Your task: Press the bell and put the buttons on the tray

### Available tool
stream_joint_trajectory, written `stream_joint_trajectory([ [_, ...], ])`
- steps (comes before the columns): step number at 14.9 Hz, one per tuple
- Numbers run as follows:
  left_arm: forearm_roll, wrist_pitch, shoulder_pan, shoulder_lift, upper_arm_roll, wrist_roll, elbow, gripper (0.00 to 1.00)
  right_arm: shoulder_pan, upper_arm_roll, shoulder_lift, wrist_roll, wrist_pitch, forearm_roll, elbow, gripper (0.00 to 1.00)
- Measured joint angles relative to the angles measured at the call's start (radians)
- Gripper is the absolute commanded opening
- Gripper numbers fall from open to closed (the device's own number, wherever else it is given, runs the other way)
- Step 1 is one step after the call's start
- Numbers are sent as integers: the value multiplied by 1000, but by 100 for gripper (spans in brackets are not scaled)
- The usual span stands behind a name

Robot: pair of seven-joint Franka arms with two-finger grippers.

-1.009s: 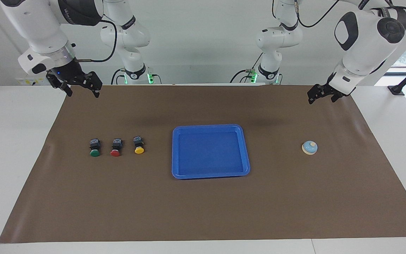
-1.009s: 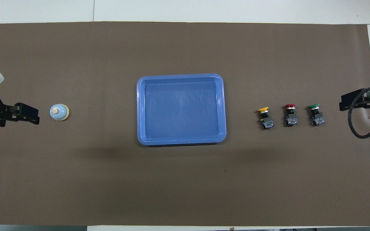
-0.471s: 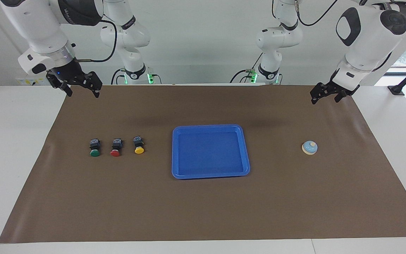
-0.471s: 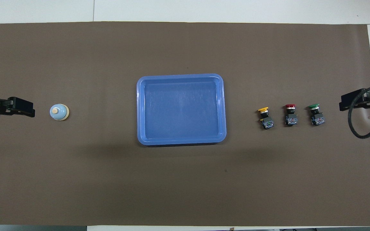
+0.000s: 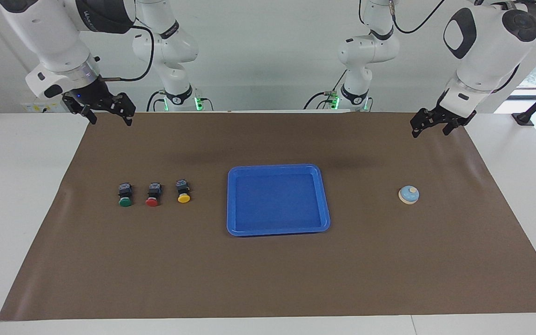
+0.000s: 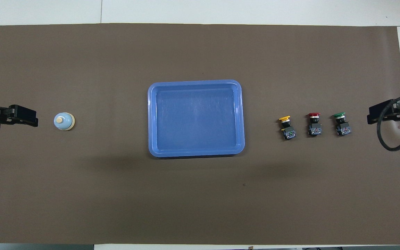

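The blue tray [image 5: 275, 167] [image 6: 194, 83] lies in the middle of the brown mat with nothing in it. Three buttons stand in a row beside it toward the right arm's end: yellow [image 5: 183, 191] [image 6: 286, 125], red [image 5: 153, 195] [image 6: 314, 125], green [image 5: 125, 195] [image 6: 341, 124]. The light-blue bell [image 5: 409, 195] [image 6: 64, 121] sits alone toward the left arm's end. My left gripper [image 5: 430, 129] [image 6: 24, 117] hangs open in the air over the mat's edge, apart from the bell. My right gripper [image 5: 109, 117] [image 6: 377, 113] hangs open over the mat's edge past the green button, holding nothing.
The brown mat [image 5: 268, 279] covers most of the white table [image 5: 16, 186]. A black cable loop [image 6: 391, 144] hangs from the right arm's wrist. Both arm bases [image 5: 182, 97] stand at the robots' edge of the table.
The left gripper has drawn back a little from the bell toward its end of the table and risen slightly. The right gripper has shifted sideways a touch. Bell, tray and buttons have not moved.
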Motion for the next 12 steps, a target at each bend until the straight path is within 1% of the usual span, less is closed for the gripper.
stream_joint_trajectory([
  [1,0,0,0,0,0,0,0,100,-14,0,-6,-34,34,0,-23,100],
  [2,0,0,0,0,0,0,0,100,-36,0,-17,-79,113,0,-74,100],
  [4,0,0,0,0,0,0,0,100,-86,-2,-35,-144,294,0,-217,100],
  [5,0,0,0,0,0,0,0,100,-104,-3,-31,-160,360,0,-278,100],
  [7,0,0,0,0,0,0,0,100,-120,-3,10,-171,447,0,-351,100],
  [9,0,0,0,0,0,0,0,100,-120,-1,65,-180,508,0,-387,100],
  [12,0,0,0,0,0,0,0,100,-121,-1,113,-211,692,0,-489,100],
])
